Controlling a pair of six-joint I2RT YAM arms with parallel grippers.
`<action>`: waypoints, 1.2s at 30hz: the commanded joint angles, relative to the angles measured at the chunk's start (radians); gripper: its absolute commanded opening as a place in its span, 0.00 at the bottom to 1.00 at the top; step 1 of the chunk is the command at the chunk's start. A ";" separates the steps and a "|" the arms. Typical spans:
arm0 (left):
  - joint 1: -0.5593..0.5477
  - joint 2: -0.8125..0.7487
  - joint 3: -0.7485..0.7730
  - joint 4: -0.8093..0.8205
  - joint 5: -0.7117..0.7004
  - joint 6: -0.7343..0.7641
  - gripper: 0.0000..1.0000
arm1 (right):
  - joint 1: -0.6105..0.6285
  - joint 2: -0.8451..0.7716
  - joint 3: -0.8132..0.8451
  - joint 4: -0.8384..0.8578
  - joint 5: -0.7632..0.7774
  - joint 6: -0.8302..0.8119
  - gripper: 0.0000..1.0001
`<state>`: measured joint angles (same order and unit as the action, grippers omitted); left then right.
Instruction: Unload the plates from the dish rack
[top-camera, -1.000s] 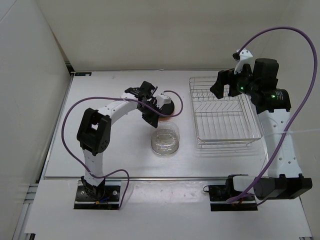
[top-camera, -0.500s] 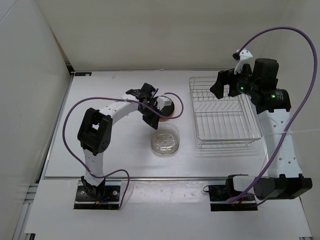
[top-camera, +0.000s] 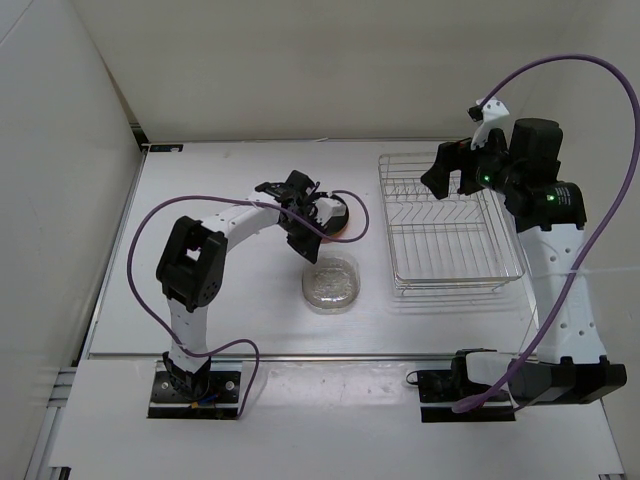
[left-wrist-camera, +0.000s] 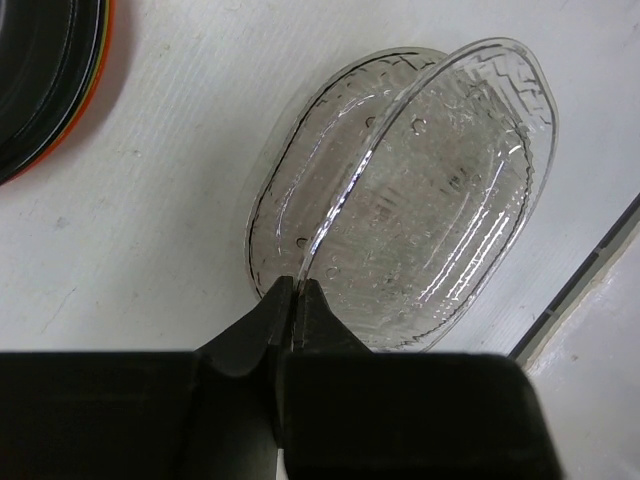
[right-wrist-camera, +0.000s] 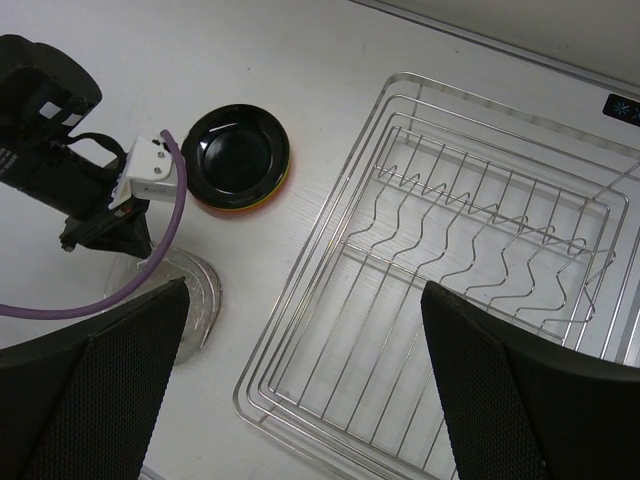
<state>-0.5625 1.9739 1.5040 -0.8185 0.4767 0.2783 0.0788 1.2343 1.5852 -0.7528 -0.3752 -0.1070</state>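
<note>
My left gripper (left-wrist-camera: 293, 292) is shut on the near rim of the clear plate (left-wrist-camera: 440, 190), which it holds tilted over the white table. From the top view the clear plate (top-camera: 331, 284) lies just in front of my left gripper (top-camera: 308, 243). A black plate (right-wrist-camera: 238, 152) tops a stack with yellow-green and orange edges (top-camera: 333, 218) behind it. The dish rack (top-camera: 450, 228) at the right holds no plates. My right gripper (top-camera: 456, 170) hovers open above the dish rack (right-wrist-camera: 470, 290), nothing between its fingers.
A purple cable (right-wrist-camera: 150, 260) loops from the left wrist around the black plate's side. The table's front edge (top-camera: 330, 353) runs just ahead of the clear plate. White walls (top-camera: 60, 180) close in the left and back.
The clear plate has sunk a little and lies flatter in the left gripper's hold. The left wrist shifted slightly. The right arm barely moved.
</note>
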 joint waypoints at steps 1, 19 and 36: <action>-0.005 -0.021 -0.016 0.030 -0.003 -0.004 0.12 | -0.001 -0.030 -0.010 0.029 -0.021 0.003 1.00; -0.005 -0.012 0.065 0.028 -0.012 -0.033 0.23 | -0.001 -0.030 -0.010 0.020 -0.039 0.003 1.00; 0.004 -0.078 0.047 0.028 -0.047 -0.033 0.33 | -0.001 -0.039 -0.010 0.020 -0.035 -0.007 1.00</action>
<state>-0.5629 1.9728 1.5402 -0.7929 0.4488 0.2451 0.0788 1.2186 1.5742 -0.7536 -0.4030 -0.1081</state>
